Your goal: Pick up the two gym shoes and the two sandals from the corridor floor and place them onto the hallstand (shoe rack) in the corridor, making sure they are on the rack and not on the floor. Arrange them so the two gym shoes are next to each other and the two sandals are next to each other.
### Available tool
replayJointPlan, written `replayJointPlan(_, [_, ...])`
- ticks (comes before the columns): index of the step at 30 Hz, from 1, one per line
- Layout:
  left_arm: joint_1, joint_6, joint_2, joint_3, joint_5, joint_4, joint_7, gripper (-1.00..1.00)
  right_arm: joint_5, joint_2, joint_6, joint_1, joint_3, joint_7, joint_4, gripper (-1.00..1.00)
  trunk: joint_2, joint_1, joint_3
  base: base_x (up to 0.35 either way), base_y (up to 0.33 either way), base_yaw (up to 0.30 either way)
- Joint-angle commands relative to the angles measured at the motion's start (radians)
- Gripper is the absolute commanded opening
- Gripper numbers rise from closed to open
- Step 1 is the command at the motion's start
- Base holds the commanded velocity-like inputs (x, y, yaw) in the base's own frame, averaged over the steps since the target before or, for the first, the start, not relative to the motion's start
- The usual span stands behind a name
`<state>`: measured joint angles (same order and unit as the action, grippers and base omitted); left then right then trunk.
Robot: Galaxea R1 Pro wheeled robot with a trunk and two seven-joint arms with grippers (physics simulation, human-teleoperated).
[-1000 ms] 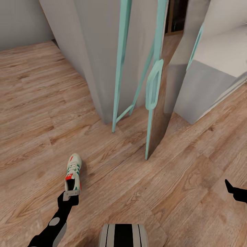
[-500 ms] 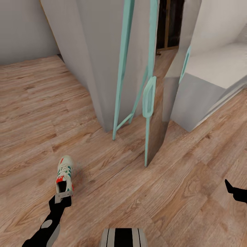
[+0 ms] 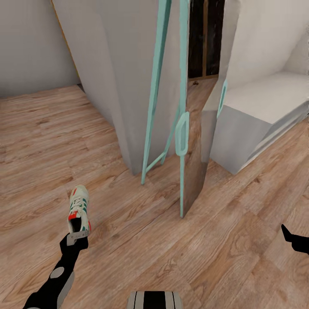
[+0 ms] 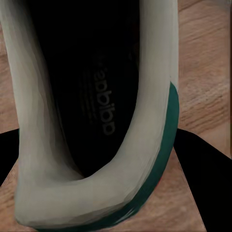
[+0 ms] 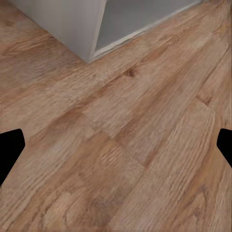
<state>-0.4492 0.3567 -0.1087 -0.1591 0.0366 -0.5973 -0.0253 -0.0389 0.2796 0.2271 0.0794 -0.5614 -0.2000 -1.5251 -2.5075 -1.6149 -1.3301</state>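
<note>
**Shifted leftward with the swinging head view: gym shoe clamped at the heel**

Drifted toward the left edge of the head view since a second ago, together with the arm, while mirror and wall slid too, so largely camera motion; carried at the end of the left gripper, one gym shoe, cream-white, lace-up, green side stripes, red-orange patches at tongue and heel, toe pointing away from the robot; clamped by the heel collar between black fingertips; cannot tell whether lifted off or brushing the corridor floor, light brown wood-grain planks, matte, long seams running diagonally.

Seen close in the left wrist view: gym shoe's dark hollow interior with faint printed insole lettering, thick rounded cream collar, green trim along the outer heel curve; black finger shapes flanking both sides.

Right gripper, black, pointed, near the right edge of the head view; spread wide in the right wrist view, dark fingertips at opposite sides, nothing between, bare planks beneath.

Ahead on the floor: teal-framed mirror, thin, leaning, glossy reflective face, oval handle; beside it the hallstand, pale grey-white, boxy, smooth flat panels, standing toward the far right of the floor.
</note>
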Motion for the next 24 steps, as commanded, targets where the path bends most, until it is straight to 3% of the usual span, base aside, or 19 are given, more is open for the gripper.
replayJointPlan(1, [0.000, 0.003, 0.000, 0.002, 0.004, 0.000, -0.002, -1.00, -0.004, 0.000, 0.006, 0.000, -0.002, -0.006, -0.001, 1.00, 0.000, 0.001, 0.005, 0.000, 0.000, 0.000])
replayJointPlan(24, [0.000, 0.002, 0.003, 0.007, 0.003, -0.002, -0.001, -1.00, -0.004, 0.000, 0.005, 0.000, -0.002, -0.006, -0.001, 1.00, 0.005, 0.011, 0.130, 0.000, 0.000, 0.000])
